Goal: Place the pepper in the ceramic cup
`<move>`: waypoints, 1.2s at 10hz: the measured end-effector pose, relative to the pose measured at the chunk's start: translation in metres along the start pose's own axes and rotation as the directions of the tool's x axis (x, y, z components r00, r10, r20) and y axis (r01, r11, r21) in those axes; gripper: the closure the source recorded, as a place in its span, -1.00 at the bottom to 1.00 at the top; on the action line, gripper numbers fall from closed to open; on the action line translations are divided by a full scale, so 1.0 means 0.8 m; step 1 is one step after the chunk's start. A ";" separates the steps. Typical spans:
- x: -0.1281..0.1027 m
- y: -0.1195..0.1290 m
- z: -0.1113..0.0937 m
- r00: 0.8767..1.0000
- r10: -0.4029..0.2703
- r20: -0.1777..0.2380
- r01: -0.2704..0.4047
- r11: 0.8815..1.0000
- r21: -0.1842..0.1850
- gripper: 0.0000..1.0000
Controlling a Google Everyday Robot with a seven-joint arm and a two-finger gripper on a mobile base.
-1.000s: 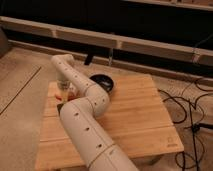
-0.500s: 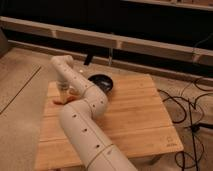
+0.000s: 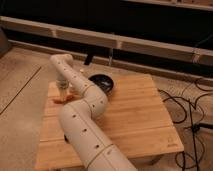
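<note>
The pepper (image 3: 64,99), small and red-orange, lies on the wooden table (image 3: 135,115) near its far left edge. My arm runs from the bottom of the view up over the table, bends at the far left and points down. The gripper (image 3: 62,90) hangs right above the pepper, at or very close to it. The ceramic cup does not show; it may be hidden behind the arm.
A wide dark glossy bowl (image 3: 102,82) stands on the table's far side, right of the gripper. Black cables (image 3: 192,112) lie on the floor to the right. A long low rail (image 3: 115,41) runs behind the table.
The gripper has closed. The gripper stays over the pepper at the table's left edge, at about the same height as before.
</note>
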 end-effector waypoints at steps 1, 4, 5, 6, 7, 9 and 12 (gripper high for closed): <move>-0.015 -0.009 -0.033 1.000 -0.018 -0.010 0.018 0.999 0.044 1.00; -0.062 -0.015 -0.111 0.998 -0.045 -0.050 0.051 0.992 0.119 1.00; -0.071 -0.016 -0.128 0.997 -0.041 -0.060 0.049 0.989 0.139 1.00; -0.082 -0.017 -0.149 0.997 -0.018 -0.077 0.031 0.985 0.169 1.00; -0.087 -0.016 -0.158 0.997 0.001 -0.082 0.014 0.983 0.182 1.00; -0.091 -0.001 -0.180 0.994 0.074 -0.078 -0.057 0.976 0.212 1.00; -0.095 0.064 -0.191 0.985 0.166 -0.052 -0.148 0.956 0.253 1.00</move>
